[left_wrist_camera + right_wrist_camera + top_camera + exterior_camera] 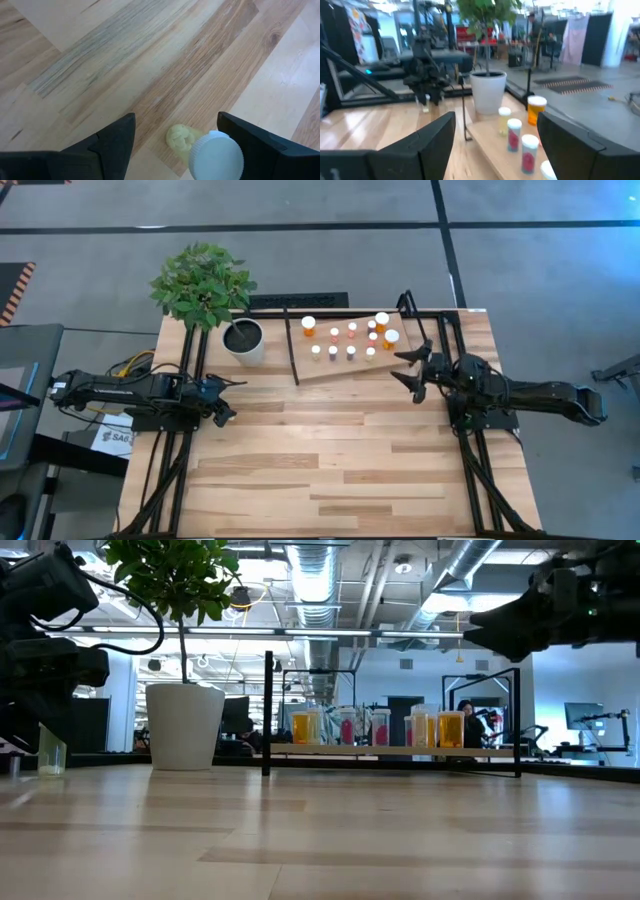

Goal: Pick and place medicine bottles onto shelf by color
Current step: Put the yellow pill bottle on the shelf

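Note:
The shelf (pixel 330 370), a light board with black uprights, stands at the table's far middle. On it stand several white-capped medicine bottles: orange (pixel 308 326), pinkish-red (pixel 352 330) and pale (pixel 333 351). My right gripper (pixel 408 375) hovers open just right of the shelf, level, with nothing between its fingers (pixel 435 145). My left gripper (pixel 222 402) is open at the table's left, tipped down. A pale bottle (pixel 217 156) stands on the table between its fingers, close to one of them (pixel 260 145). My left gripper: the pale bottle's white cap (pixel 225 150) shows right beside one finger, while the other finger (pixel 117 140) stands well clear of it. I cannot tell whether that finger touches the cap. The bottle stands upright on the table (pixel 52 752).
A white plant pot (pixel 243 340) with a leafy plant stands left of the shelf at the far edge. Black frame rails (pixel 480 470) run along the table's left and right sides. Bare plank tabletop (pixel 330 460) lies between the arms and toward the near edge.

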{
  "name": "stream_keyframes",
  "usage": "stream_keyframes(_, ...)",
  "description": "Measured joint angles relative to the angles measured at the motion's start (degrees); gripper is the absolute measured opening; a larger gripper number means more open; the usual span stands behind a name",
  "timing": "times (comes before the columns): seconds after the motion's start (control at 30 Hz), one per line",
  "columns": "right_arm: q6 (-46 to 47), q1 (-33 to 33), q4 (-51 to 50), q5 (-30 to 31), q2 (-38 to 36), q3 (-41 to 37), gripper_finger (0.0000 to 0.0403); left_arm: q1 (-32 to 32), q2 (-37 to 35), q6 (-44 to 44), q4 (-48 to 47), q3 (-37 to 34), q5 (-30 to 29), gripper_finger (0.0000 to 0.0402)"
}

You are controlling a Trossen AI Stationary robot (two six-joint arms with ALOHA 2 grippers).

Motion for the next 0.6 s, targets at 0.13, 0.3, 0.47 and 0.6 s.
stream_keyframes(0.13,0.1,1.1,5.9,0.0,0.0,-3.0,0.0301,0.0,0.0,0.0,0.0,0.0,0.0,0.0267)
stream_keyframes(0.3,0.9,1.6,5.7,0.0,0.0,-3.1,0.0301,0.0,0.0,0.0,0.0,0.0,0.0,0.0267)
stream_keyframes(0.47,0.9,0.6,4.7,0.0,0.0,-3.1,0.0301,0.0,0.0,0.0,0.0,0.0,0.0,0.0267)
stream_keyframes(0.6,1.1,0.4,2.7,0.1,0.1,-3.1,0.0301,0.0,0.0,0.0,0.0,0.0,0.0,0.0267)
